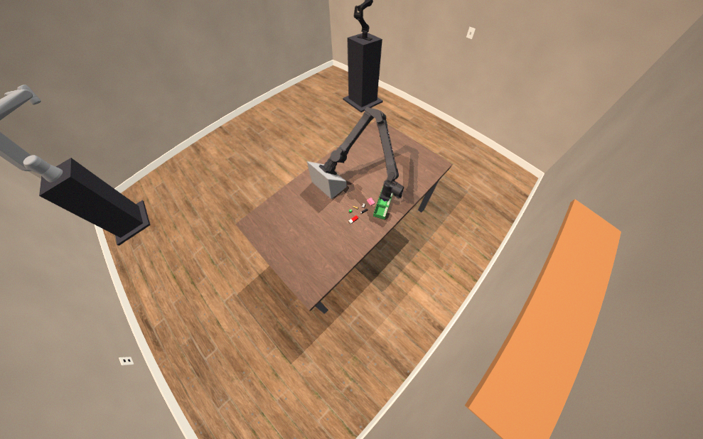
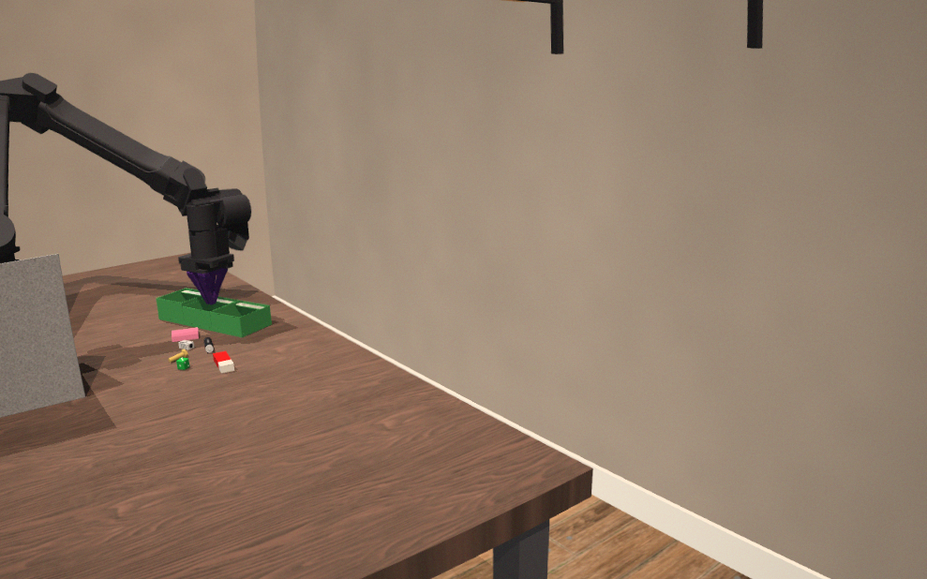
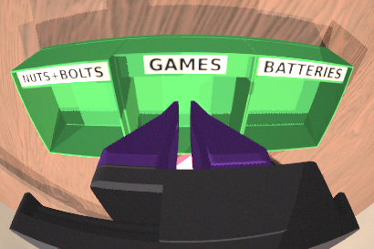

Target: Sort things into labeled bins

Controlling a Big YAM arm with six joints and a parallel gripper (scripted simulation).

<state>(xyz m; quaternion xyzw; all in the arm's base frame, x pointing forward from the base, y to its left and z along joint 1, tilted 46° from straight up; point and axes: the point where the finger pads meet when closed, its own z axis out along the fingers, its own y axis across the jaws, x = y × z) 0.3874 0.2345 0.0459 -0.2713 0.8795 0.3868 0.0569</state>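
Note:
The green three-bin tray (image 1: 381, 212) (image 2: 229, 322) (image 3: 182, 46) stands on the table, labelled NUTS+BOLTS, GAMES and BATTERIES. Nothing shows in the outer bins; the fingers partly hide GAMES. My gripper (image 2: 211, 302) (image 3: 184, 108) is shut with a narrow empty gap, its tips over the GAMES bin. Beside the tray lie a pink block (image 1: 370, 202) (image 2: 185, 334), a small white and grey piece (image 1: 363, 205) (image 2: 186, 345), a black cylinder (image 1: 364, 211) (image 2: 209, 345), a brass-coloured piece (image 1: 355, 207) (image 2: 177, 356), a green die (image 1: 350, 211) (image 2: 183, 363) and a red-and-white block (image 1: 353, 219) (image 2: 223, 361).
A grey slanted block (image 1: 326, 181) (image 2: 9, 345) stands near the arm's base, left of the small things in the exterior view. The long table edge (image 1: 365, 255) runs close behind the tray. Two other arms stand on dark pedestals (image 1: 363, 70) (image 1: 92, 199) away from the table.

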